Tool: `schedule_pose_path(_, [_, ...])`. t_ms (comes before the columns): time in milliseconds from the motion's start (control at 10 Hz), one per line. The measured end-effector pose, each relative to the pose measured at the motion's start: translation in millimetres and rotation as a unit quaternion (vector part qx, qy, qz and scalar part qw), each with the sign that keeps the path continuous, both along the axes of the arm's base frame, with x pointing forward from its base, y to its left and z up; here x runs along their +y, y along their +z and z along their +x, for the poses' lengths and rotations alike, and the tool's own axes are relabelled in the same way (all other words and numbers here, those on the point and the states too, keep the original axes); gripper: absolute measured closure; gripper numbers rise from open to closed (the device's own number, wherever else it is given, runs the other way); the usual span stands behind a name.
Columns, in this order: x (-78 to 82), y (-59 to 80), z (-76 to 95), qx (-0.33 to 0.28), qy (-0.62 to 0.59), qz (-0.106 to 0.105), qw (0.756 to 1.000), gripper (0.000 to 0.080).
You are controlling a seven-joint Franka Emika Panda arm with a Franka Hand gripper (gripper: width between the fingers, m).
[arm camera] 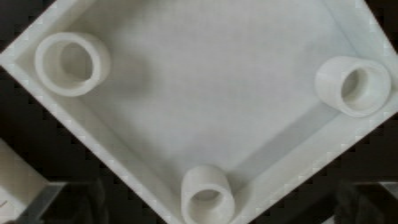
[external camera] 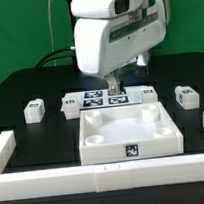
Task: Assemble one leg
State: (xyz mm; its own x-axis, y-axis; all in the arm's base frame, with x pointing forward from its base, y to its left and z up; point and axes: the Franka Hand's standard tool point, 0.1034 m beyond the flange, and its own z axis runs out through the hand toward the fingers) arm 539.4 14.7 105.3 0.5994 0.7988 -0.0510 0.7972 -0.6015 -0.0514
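The large white square panel (external camera: pixel 128 136) lies in the middle of the table with round sockets at its corners. My gripper (external camera: pixel 114 88) hangs over its near right corner. In the wrist view the panel (arm camera: pixel 196 90) fills the picture, and one corner socket (arm camera: pixel 205 196) lies between my dark fingers (arm camera: pixel 43 203), which stand wide apart and hold nothing. One leg (external camera: pixel 33 111), a small white post with a tag, stands at the exterior view's left. Another leg (external camera: pixel 186 96) stands at the right.
The marker board (external camera: pixel 98 98) lies behind the panel, under the arm. Two more small white tagged pieces (external camera: pixel 70 105) (external camera: pixel 149 91) sit at its ends. A low white rail runs along the front (external camera: pixel 106 176) and both sides (external camera: pixel 4 149).
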Motion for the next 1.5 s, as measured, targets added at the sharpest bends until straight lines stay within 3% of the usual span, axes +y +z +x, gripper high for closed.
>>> schedule_pose_path(1100, [-0.7, -0.5, -0.3, -0.001, 0.001, 0.0, 1.0, 0.015])
schedule_pose_path(1500, [-29.6, -22.0, -44.3, -0.012, 0.125, 0.014, 0.992, 0.015])
